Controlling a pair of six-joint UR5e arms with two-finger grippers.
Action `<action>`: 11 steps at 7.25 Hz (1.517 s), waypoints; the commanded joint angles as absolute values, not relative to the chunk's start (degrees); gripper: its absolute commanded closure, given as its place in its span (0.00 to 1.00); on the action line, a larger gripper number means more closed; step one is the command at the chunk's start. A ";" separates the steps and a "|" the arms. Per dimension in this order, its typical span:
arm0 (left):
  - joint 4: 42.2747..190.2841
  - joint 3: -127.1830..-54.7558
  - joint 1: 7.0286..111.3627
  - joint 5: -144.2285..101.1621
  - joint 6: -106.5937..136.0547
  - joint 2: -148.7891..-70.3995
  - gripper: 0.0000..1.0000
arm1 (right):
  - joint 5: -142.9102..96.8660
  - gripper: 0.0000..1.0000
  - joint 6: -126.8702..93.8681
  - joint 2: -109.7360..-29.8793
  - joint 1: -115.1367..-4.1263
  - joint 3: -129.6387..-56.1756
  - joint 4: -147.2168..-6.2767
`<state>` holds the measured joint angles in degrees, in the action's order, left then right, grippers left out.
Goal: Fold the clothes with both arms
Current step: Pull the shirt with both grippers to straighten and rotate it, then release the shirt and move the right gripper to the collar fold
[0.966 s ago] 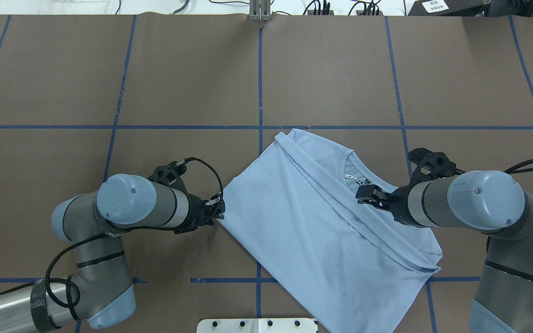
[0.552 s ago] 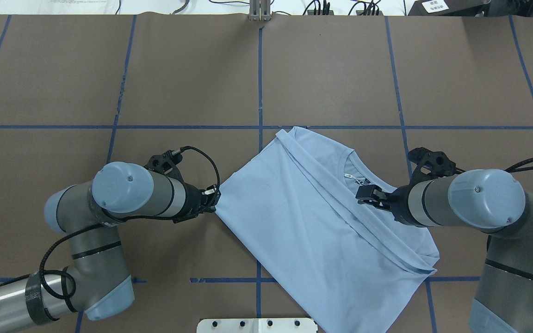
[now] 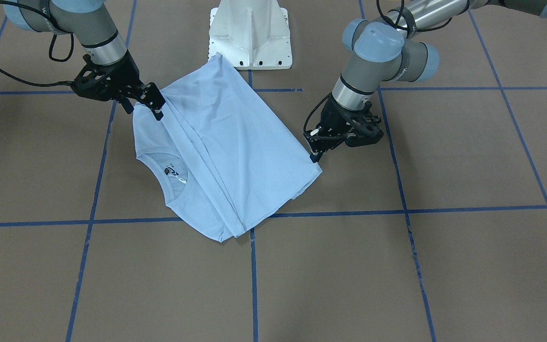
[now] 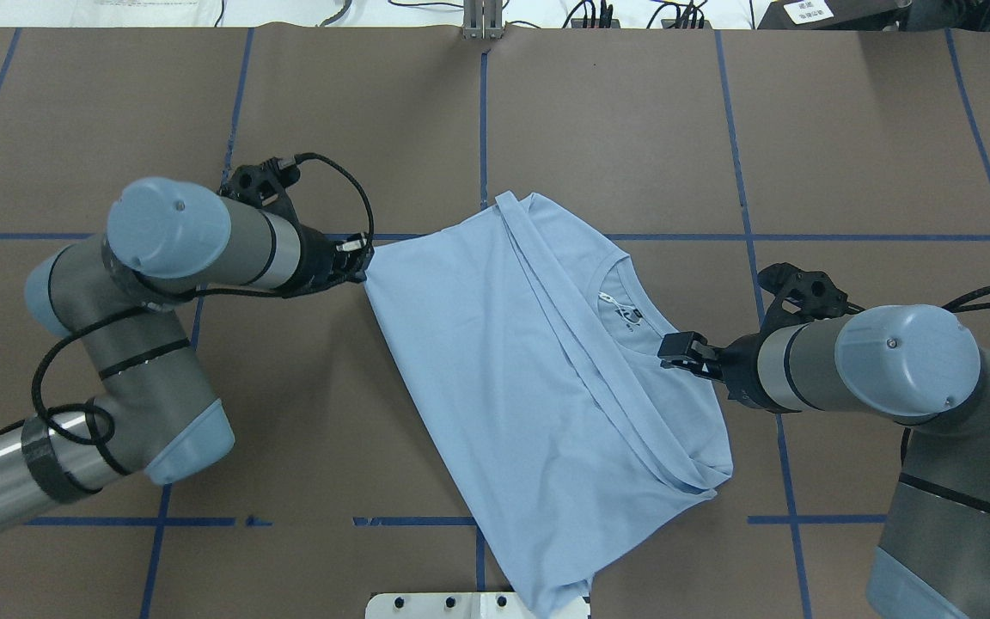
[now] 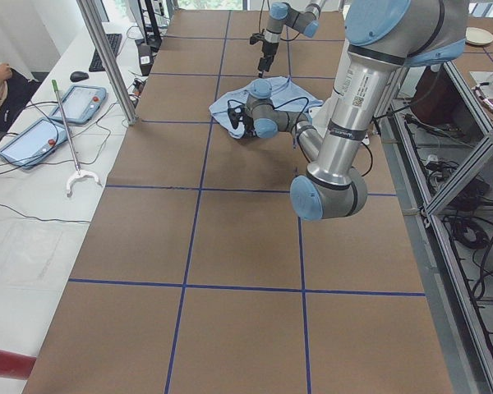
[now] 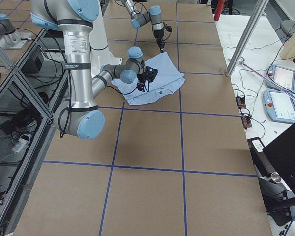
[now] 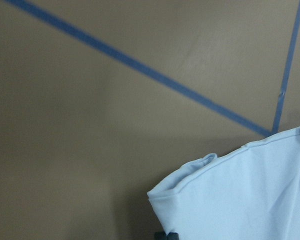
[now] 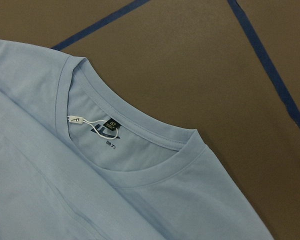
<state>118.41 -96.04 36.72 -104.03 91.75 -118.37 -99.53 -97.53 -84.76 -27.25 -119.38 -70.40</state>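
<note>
- One light blue shirt [image 4: 504, 361] lies folded on the brown table [image 4: 632, 129], slanted across the middle. One narrow end points to the far side, and the other reaches the white base [image 3: 249, 33] at the robot's edge.
- A top layer covers most of the shirt, and its long straight edges run down the length just beside the collar [image 8: 140, 135].
- The collar sits on the long edge towards the robot's right and faces up. Inside it are a dark label [image 8: 111, 125] and a small white tag [image 8: 75, 120].
- The left gripper [image 4: 363, 258] is clamped on a corner of the shirt on the robot's left. The cloth draws to a point at the fingertips, and the wrist view shows that corner's rolled edge raised above the table.
- The left arm [image 4: 194, 245] is bent, with its wrist above the table and its gripper pointing steeply down at the shirt.
- The right gripper [image 4: 674, 351] is over the shirt's long edge, just beside the collar on the side nearer the robot.
- The right gripper's fingers are spread and do not touch the cloth.
- The right arm [image 4: 847, 370] reaches in from the robot's right, with its gripper pointing steeply down. Its wrist view shows the collar area lying flat.
- Blue tape lines [image 4: 483, 129] divide the table into large squares, and the shirt lies across the middle line.
- Two tablets [image 5: 89, 103] rest on a white bench beside the table, well apart from the shirt.
</note>
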 commanded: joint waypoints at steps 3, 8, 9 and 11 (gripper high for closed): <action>138.44 -60.24 45.17 -102.93 89.65 -136.70 1.00 | -98.27 0.00 -98.09 -83.67 -27.16 -118.04 -63.46; 139.13 -74.44 44.65 -103.24 90.53 -127.78 0.43 | -97.74 0.00 -98.00 -71.66 -26.72 -110.41 -65.64; 139.22 -79.75 44.74 -105.53 90.53 -123.70 0.43 | -97.56 0.00 -97.56 -69.11 -25.15 -108.91 -67.74; 139.13 -80.07 44.74 -105.56 90.70 -123.31 0.43 | -92.24 0.08 -90.85 -66.37 -19.90 -107.67 -69.87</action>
